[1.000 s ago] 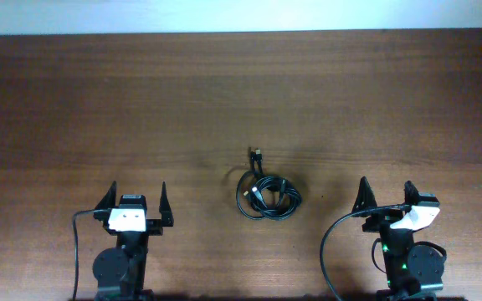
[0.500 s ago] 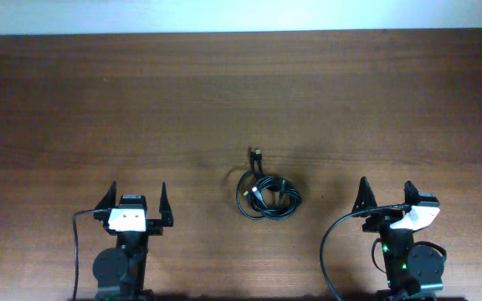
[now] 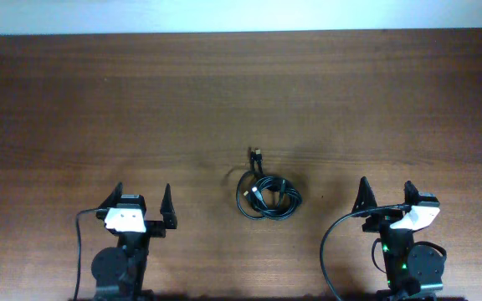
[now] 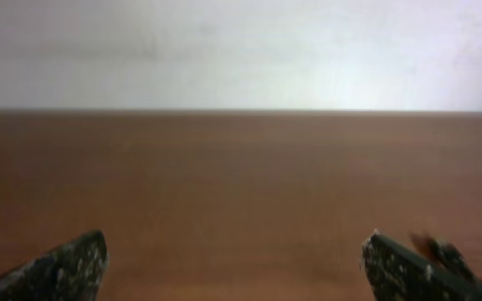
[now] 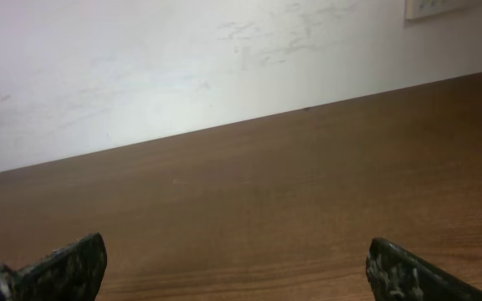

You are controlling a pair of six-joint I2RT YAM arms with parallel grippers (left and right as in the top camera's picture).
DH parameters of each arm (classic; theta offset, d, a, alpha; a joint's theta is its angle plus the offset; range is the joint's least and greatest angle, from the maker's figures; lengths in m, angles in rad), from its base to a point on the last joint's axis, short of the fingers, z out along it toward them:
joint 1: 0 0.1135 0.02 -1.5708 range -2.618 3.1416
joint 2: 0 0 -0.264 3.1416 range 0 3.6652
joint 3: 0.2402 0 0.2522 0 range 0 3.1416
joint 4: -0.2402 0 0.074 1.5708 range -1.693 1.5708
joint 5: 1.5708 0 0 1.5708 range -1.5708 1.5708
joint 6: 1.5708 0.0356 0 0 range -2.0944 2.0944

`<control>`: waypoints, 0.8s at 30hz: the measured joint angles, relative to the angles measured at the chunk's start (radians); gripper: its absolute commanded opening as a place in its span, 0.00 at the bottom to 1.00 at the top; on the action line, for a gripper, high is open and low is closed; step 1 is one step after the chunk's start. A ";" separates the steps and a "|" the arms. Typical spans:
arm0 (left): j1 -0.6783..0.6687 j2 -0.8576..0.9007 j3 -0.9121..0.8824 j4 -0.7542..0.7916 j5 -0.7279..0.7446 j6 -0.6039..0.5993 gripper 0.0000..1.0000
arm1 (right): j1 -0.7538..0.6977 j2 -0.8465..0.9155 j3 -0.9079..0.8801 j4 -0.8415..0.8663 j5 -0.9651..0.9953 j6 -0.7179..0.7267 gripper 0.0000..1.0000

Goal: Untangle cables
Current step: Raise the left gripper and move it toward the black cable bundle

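Your left gripper (image 3: 142, 194): fingers spread, holding nothing | right gripper (image 3: 385, 191): likewise wide, apparently ready to reach | black cable coil (image 3: 267, 197): untouched on the table (image 3: 241, 84) between both arms, plug (image 3: 256, 153), probably USB, pointing away.

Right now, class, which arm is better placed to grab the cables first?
Right, but only narrowly: the right gripper sits slightly nearer the cables than the left gripper. Both are open and empty.
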 measured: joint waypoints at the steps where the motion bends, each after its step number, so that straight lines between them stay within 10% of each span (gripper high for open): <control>1: 0.000 0.000 0.025 -0.044 0.007 -0.005 0.99 | 0.000 0.000 0.000 0.000 0.000 0.001 0.98; 24: 0.000 0.003 0.136 -0.325 0.105 -0.034 0.99 | 0.000 0.000 0.000 0.000 0.000 0.001 0.99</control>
